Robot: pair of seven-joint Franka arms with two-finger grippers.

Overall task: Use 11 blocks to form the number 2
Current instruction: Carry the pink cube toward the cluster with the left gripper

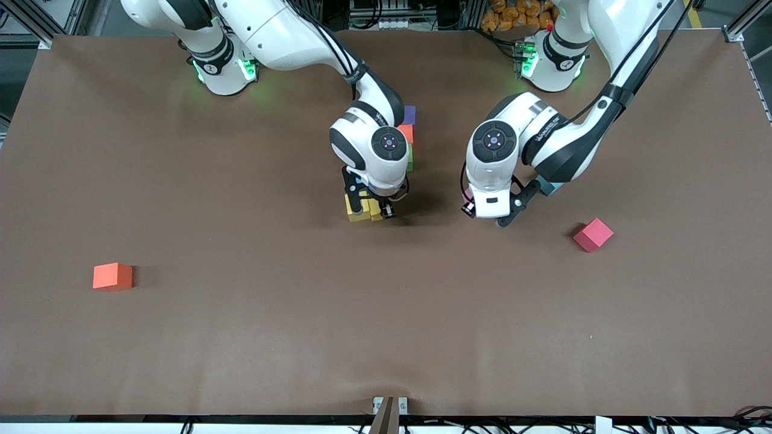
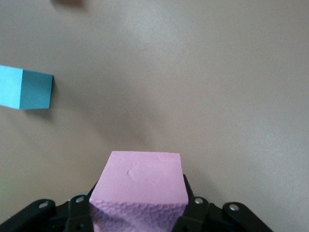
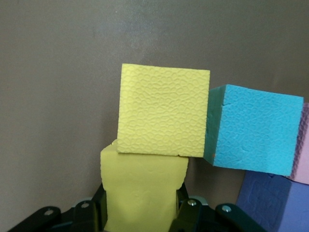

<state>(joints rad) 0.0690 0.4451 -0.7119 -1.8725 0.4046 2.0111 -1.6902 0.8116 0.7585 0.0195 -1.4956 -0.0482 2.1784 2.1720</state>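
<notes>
Brown tabletop is lying under me: right gripper is clamping a yellow block, left gripper is clamping a pink block, red block at its four o'clock.

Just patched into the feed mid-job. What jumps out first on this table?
Both grippers are shut on cubes near mid-table: the right gripper presses a yellow block against a second yellow block, at the end of the block cluster nearest the front camera. The left gripper holds a pink block beside a lone light blue block. An orange block sits toward the right arm's end and a red block toward the left arm's end.
</notes>
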